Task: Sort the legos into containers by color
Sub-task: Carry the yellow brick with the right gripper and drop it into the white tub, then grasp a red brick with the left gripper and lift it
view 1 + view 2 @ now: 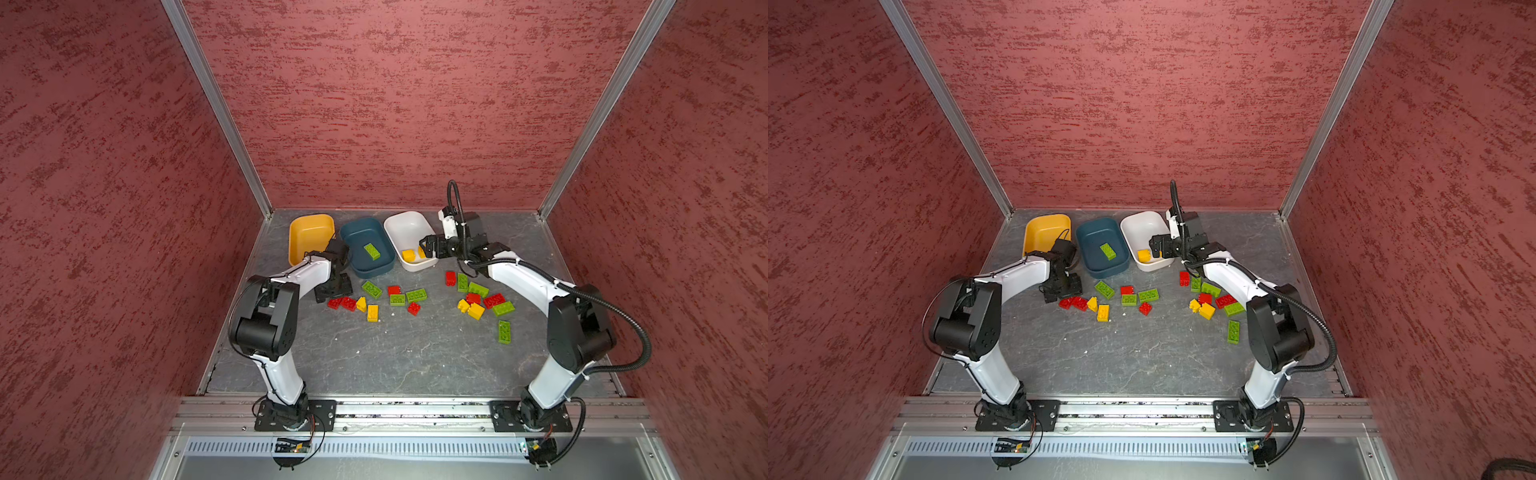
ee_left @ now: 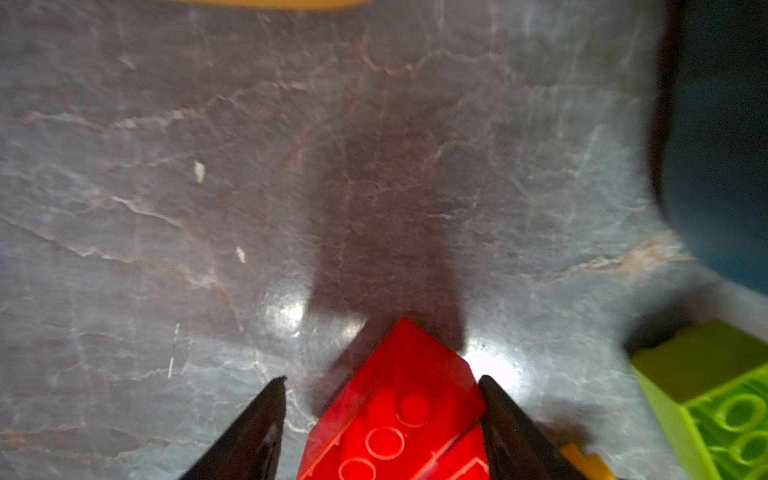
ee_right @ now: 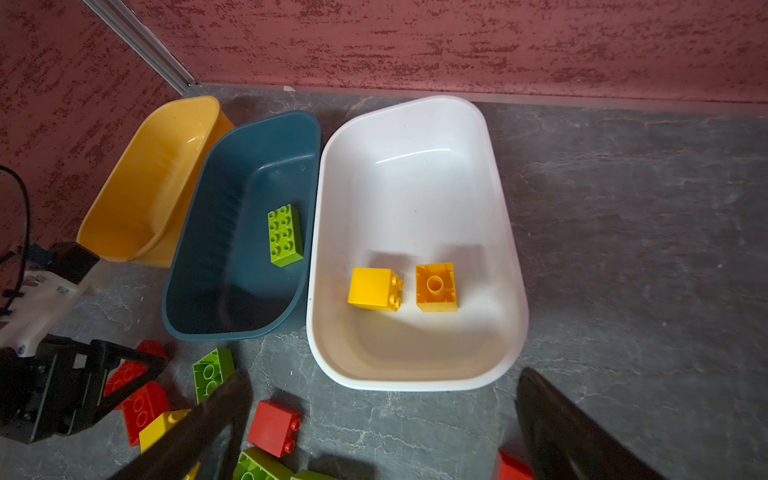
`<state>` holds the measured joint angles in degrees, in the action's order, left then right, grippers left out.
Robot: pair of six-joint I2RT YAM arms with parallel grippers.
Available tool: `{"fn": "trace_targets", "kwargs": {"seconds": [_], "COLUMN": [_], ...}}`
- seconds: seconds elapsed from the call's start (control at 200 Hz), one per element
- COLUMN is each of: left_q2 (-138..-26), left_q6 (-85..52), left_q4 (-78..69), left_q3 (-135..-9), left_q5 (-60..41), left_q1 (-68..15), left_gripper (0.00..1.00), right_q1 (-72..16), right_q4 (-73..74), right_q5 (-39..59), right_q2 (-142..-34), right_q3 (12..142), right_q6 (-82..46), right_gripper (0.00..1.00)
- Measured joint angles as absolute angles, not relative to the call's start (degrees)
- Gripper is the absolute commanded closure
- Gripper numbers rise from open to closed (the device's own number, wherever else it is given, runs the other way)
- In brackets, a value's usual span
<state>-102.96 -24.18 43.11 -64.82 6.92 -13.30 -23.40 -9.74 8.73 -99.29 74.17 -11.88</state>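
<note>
the left gripper sits low on the grey stone-look floor, jaws partway apart on either side of a red brick. from the left wrist view one finger lies against the brick's side, while a strip of floor shows between the brick and the other finger, so it brackets the brick rather than clamps it. both top views give only the back of that gripper and hide the gap. they do show where it is: just off the near left corner of the dark teal tub. the right gripper hangs with its jaws spread wide and nothing between them, over the near end of the white tub, which stands close against the teal tub's right side. the right wrist view shows two yellow bricks side by side in that white tub, one tipped on its side, the other hollow side up. in a top view the same gripper leaves only one of them plainly seen. inside the teal tub a lime green oblong brick lies studs up. the mustard yellow tub stands at the teal tub's left. loose bricks, red, green and yellow, lie scattered on the floor in front of the teal tub and off to its right.
</note>
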Motion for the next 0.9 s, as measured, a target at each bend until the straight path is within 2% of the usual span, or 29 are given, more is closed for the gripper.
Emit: {"fn": "trace_targets", "kwargs": {"seconds": [0.145,0.376,0.711,0.896], "left_q2": [-103.53,-103.46,-98.37,-90.30], "left_q6": [-24.01,-23.81,-23.68,-23.49], "left_q4": [43.70,42.87,42.52,41.80], "left_q3": [-64.77,-63.94,-61.28,-60.66], "left_q5": [7.79,7.55,8.54,10.04], "left_q1": [-13.50,-12.58,-12.53,-12.56], "left_gripper": [0.40,0.61,0.81,0.84], "right_q1": [-23.40,-23.40,-23.40,-23.42], "right_q4": [-9.50,-9.17,-6.68,-5.23], "right_q5": [8.60,8.60,8.91,8.97], "right_q2": [-99.29,-99.29,-98.98,-98.06], "right_q3": [74.19,74.19,73.45,71.85], "right_q6": [-12.29,-13.17,-13.41,-14.15], "right_gripper": [0.01,0.01,0.01,0.01]}}
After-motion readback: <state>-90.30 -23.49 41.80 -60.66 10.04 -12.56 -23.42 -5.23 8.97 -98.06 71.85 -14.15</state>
